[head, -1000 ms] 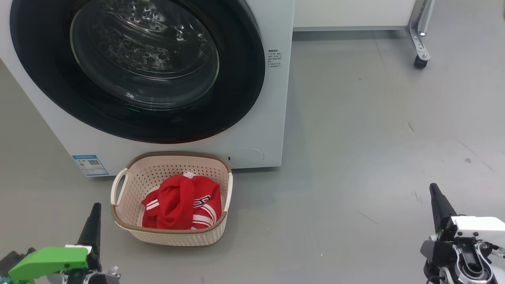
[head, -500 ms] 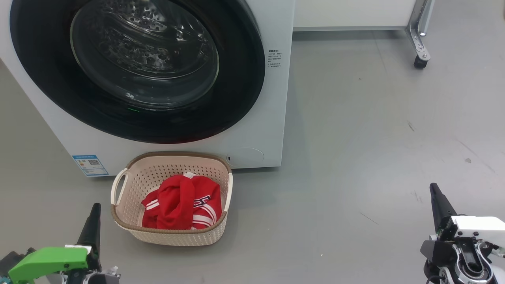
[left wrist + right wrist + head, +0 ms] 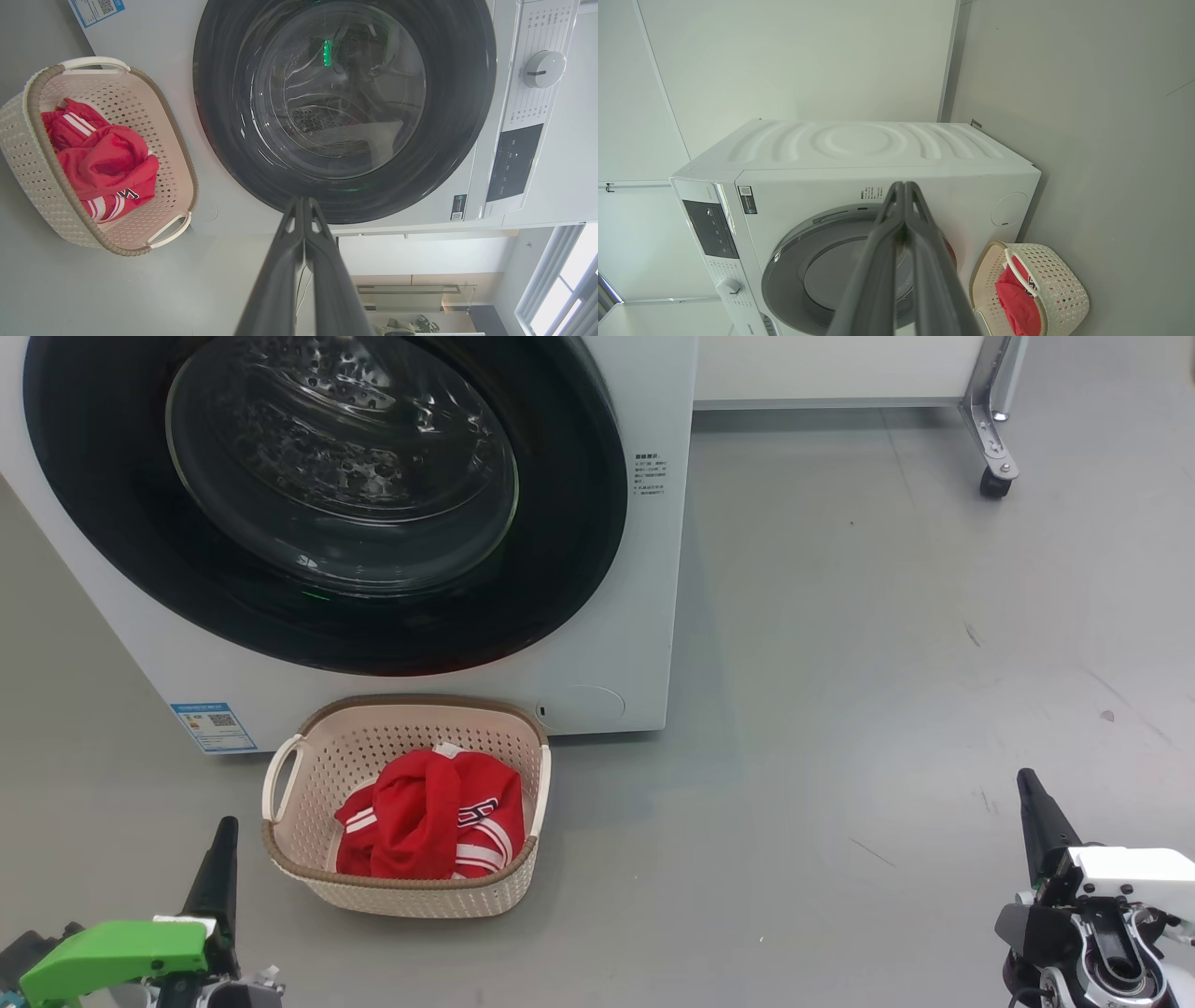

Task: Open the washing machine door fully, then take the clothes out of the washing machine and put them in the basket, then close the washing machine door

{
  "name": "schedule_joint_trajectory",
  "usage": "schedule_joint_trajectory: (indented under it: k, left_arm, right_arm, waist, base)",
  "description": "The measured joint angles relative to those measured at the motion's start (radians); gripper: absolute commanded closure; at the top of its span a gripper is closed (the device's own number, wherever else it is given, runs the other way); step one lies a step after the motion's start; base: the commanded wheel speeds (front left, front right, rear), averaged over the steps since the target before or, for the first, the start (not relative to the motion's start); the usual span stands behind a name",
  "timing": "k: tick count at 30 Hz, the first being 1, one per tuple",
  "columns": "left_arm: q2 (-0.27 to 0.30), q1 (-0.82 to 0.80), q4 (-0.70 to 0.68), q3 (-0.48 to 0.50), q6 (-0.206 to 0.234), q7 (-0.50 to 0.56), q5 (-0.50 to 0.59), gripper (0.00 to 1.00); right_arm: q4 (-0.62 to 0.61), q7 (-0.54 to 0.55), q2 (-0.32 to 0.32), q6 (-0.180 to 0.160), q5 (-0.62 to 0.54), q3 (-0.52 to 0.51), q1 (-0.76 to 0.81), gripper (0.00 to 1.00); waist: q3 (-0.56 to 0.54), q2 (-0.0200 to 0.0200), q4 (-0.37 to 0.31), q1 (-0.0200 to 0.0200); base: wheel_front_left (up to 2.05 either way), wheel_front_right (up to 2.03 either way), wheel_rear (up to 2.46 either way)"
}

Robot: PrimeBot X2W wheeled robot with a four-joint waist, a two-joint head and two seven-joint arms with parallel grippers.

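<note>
The white washing machine [image 3: 644,579] fills the upper left of the head view, and its black-rimmed glass door [image 3: 112,523] lies flush against the front, closed. On the floor in front stands the cream basket [image 3: 285,831] with the red clothes [image 3: 420,817] crumpled inside. My left gripper [image 3: 224,831] is low on the left, beside the basket, shut and holding nothing. At the lower right, well away from the machine, my right gripper [image 3: 1027,784] is shut and holding nothing too. The left wrist view has the door [image 3: 224,116], the basket [image 3: 28,144], the clothes [image 3: 103,163] and touching fingers [image 3: 303,205]. The right wrist view has the machine [image 3: 859,144], the basket [image 3: 1064,289] and closed fingers [image 3: 903,189].
Bare grey floor [image 3: 887,663] stretches to the right of the machine. A metal leg with a caster [image 3: 994,481] stands at the upper right, below a white cabinet edge [image 3: 831,392]. The machine's dial and control panel [image 3: 542,70] sit beside the door.
</note>
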Motion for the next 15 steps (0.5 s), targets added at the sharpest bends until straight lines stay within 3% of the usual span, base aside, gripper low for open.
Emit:
schedule_joint_trajectory:
  k: [15]
  left_arm:
    - [0.0, 0.0, 0.0, 0.002, 0.0, 0.0, 0.0, 1.0]
  right_arm:
    - [0.0, 0.001, 0.001, 0.0, 0.0, -0.001, 0.0, 1.0]
  waist:
    - [0.0, 0.0, 0.0, 0.0]
  base:
    - [0.0, 0.0, 0.0]
